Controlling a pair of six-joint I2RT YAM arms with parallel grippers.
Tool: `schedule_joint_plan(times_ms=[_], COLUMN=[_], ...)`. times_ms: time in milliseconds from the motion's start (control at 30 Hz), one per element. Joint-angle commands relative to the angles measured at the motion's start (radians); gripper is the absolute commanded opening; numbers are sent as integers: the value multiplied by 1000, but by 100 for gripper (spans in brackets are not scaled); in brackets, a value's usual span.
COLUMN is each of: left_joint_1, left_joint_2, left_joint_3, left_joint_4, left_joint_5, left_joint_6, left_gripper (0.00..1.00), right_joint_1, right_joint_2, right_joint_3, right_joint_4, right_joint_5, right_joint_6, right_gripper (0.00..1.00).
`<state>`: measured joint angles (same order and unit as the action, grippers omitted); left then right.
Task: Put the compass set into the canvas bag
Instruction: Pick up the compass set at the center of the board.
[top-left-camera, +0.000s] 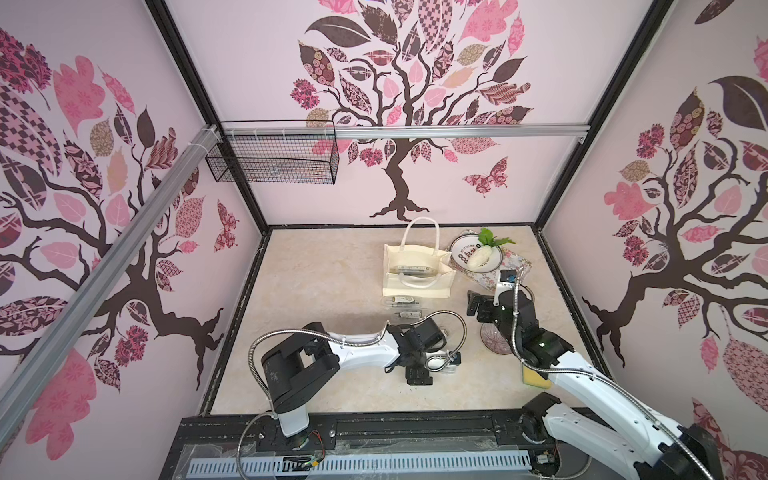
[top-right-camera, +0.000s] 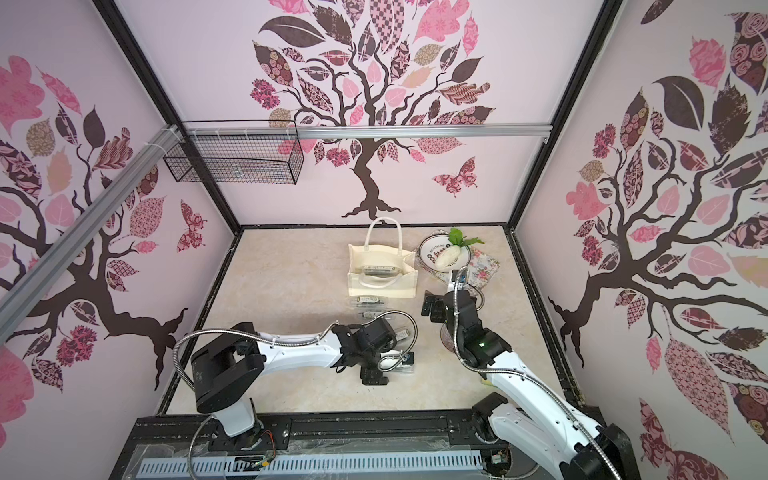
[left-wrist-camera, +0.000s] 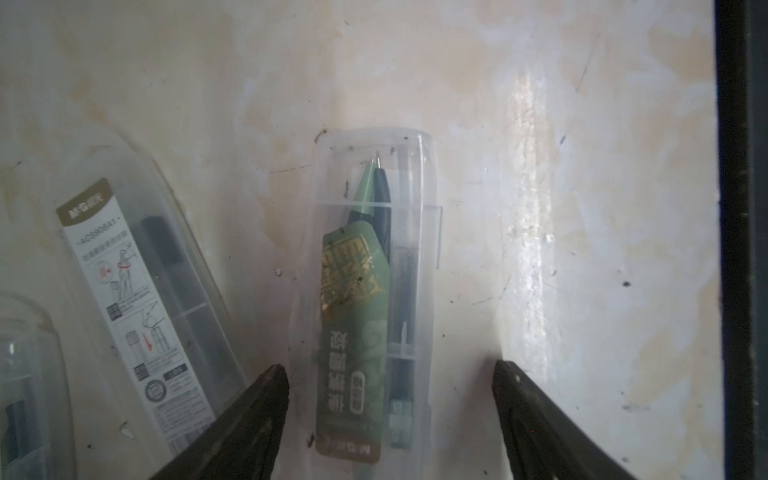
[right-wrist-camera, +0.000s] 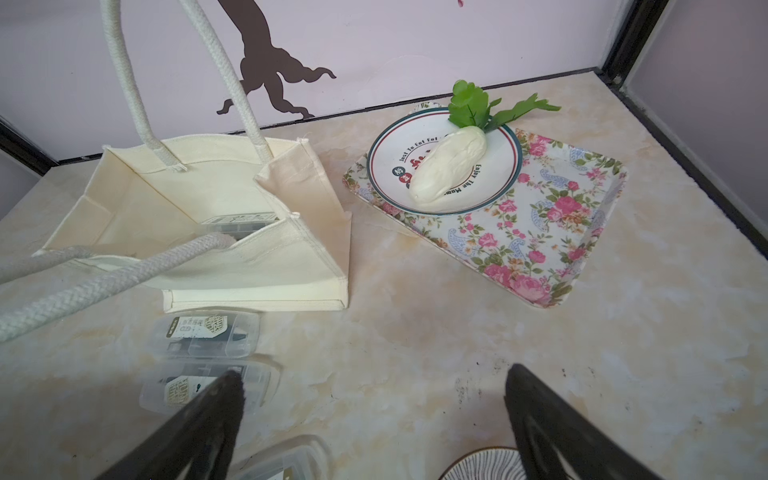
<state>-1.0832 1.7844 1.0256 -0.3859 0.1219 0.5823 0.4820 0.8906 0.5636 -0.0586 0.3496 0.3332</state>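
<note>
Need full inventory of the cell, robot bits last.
canvas bag: 1, cream, upright, back of table
compass cases: 5, clear; one in bag, four on table before it
tray: 1, floral, right of bag
plate: 1, white, on tray
radish: 1, white, green leaves, on plate
patterned dish: 1, dark, beside right arm
yellow item: 1, mostly hidden under right arm
wire basket: 1, black, on rear rail
left pincer: 1, black, open astride one case
right pincer: 1, black, open, empty
</note>
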Motion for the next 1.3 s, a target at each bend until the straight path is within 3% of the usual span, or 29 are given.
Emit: schedule_joint_plan(times_ms=[0, 533, 733, 1033, 1267], left_joint_1=[8, 35, 36, 36, 41], left_joint_2=[22, 88, 116, 72, -31], left_joint_3=[58, 127, 145, 140, 122], left_joint_4=[-17, -119, -132, -103, -93], left_joint_5=[33, 80, 53, -16, -34], left_joint_6=[31, 36, 17, 5, -1], left_gripper=[80, 66, 54, 43, 42], right_joint_1=[-5, -4, -4, -4, -4], right_joint_2=[-16, -28, -38, -50, -39], right_joint_3=[5, 1, -4, -6, -3], right_joint_4=[17, 26, 32, 37, 33], right_joint_5=[22, 17, 26, 35, 31], right_joint_6=[-8, 0, 4, 3, 11], right_gripper=[100, 100, 100, 100, 100])
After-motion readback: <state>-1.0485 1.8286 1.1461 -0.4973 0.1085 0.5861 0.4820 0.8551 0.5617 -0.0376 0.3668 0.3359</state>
